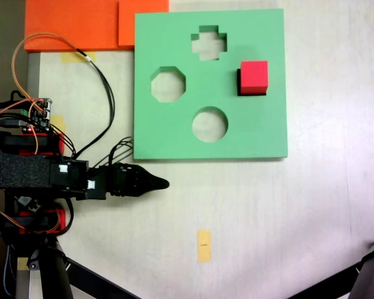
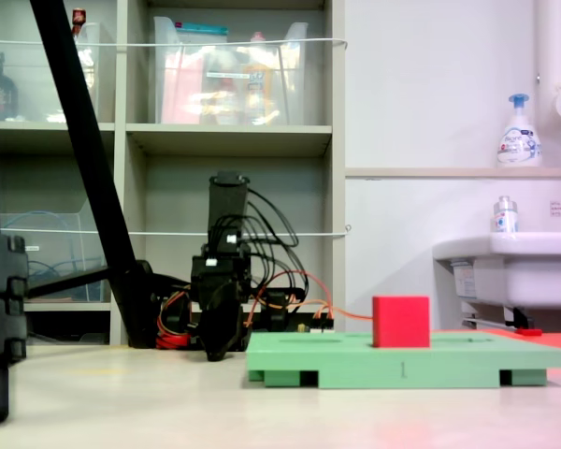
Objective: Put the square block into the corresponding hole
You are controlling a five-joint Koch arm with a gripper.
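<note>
Claw state: my claw (image 1: 157,184) reads as pressed together, tips meeting in one dark point, holding nothing; it rests low by the surface (image 1: 299,218).
Claw position: just off the green foam board's (image 1: 268,134) near-left corner in the top-down fixed view.
Square block: red foam cube (image 1: 254,76) sits on the board's right part, standing proud of it in the side-on fixed view (image 2: 400,321).
Square hole: dark strip showing at the cube's left and near edges (image 1: 239,82); I judge the cube half-seated or offset, not flush.
Bearing: cube lies right and far of my claw, across the board.
Axis: cube edges parallel to the board's edges.
In the way: round cut-out (image 1: 210,124) lies between; flat, no obstacle.
Elsewhere: cross cut-out (image 1: 209,43), yellow paper strip (image 1: 204,245), orange foam sheet (image 1: 75,25).
</note>
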